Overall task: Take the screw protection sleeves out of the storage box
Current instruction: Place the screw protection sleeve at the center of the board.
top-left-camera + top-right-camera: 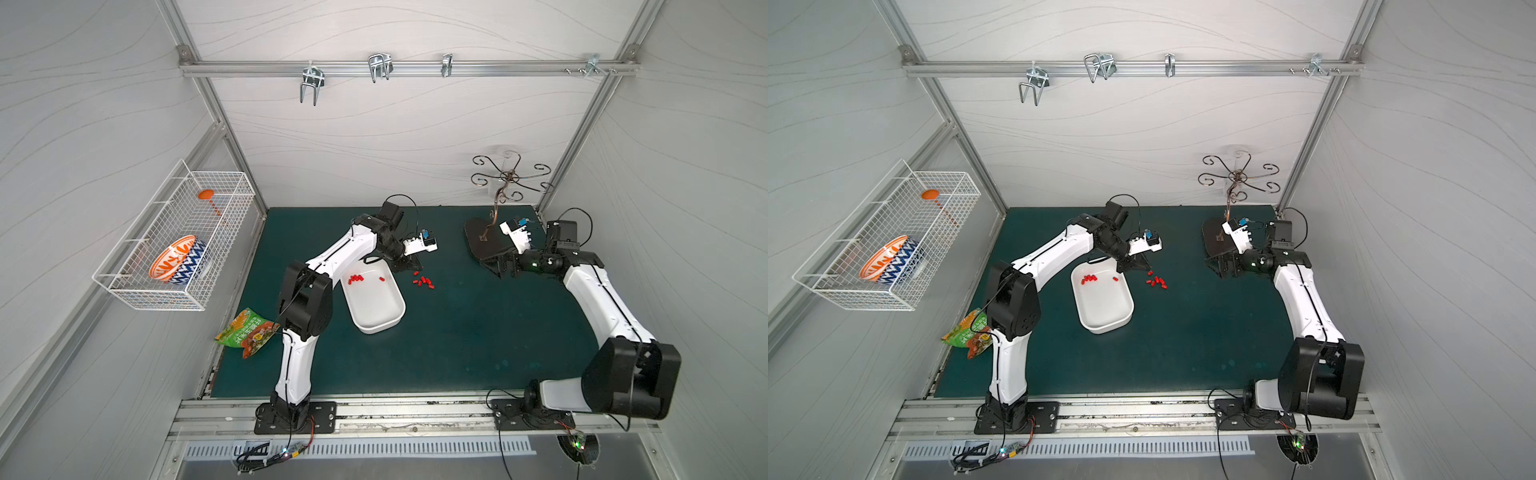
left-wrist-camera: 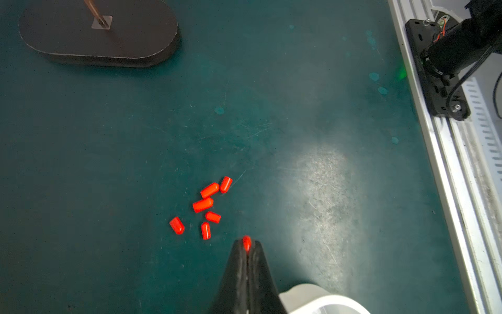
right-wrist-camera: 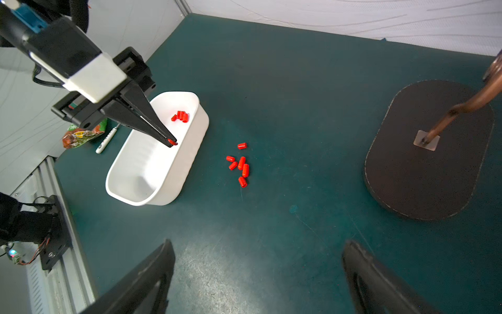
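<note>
In both top views the storage box (image 1: 376,309) lies on the mat (image 1: 457,345), a little left of centre. Some screw protection sleeves (image 1: 356,279) lie in its far end; loose sleeves (image 1: 424,283) lie on the mat just right of it. The snack bag (image 1: 247,332) lies lower left of the box, the stand base (image 1: 476,241) upper right. The wire basket (image 1: 158,296) on the left wall holds a bowl (image 1: 176,264).

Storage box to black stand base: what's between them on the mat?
Six loose red sleeves, nearer the storage box; otherwise bare mat to the stand base. Clearest in right wrist view.
</note>
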Robot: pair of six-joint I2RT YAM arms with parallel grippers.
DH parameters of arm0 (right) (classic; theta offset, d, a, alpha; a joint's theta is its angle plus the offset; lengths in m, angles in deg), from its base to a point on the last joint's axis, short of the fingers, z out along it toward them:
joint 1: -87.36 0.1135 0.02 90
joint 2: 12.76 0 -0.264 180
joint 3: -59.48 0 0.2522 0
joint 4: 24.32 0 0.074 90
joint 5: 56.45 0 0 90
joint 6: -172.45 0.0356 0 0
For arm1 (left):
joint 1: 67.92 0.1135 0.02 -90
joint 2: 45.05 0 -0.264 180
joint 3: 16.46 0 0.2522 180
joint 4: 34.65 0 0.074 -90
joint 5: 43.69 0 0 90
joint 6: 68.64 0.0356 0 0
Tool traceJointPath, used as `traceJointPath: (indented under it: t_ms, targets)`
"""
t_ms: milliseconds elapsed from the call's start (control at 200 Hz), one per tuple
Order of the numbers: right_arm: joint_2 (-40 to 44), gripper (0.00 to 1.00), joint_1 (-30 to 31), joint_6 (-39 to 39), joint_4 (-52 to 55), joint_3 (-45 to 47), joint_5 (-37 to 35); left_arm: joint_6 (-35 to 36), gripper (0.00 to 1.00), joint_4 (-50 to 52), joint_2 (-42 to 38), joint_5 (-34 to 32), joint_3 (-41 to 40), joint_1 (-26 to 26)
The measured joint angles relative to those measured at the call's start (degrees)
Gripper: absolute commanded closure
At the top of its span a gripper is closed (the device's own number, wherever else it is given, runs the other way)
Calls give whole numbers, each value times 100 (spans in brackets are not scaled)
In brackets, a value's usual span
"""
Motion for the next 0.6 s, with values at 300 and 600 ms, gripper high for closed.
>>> traceJointPath:
  t_ms: [300, 600]
  targets:
    - [-153, 1, -15, 343, -131, 31, -649, 98, 100, 33, 841, -461, 522, -350]
    - [-138, 1, -92, 389, -138, 31, -811, 374, 94, 236, 1567, -1084, 1134, -525]
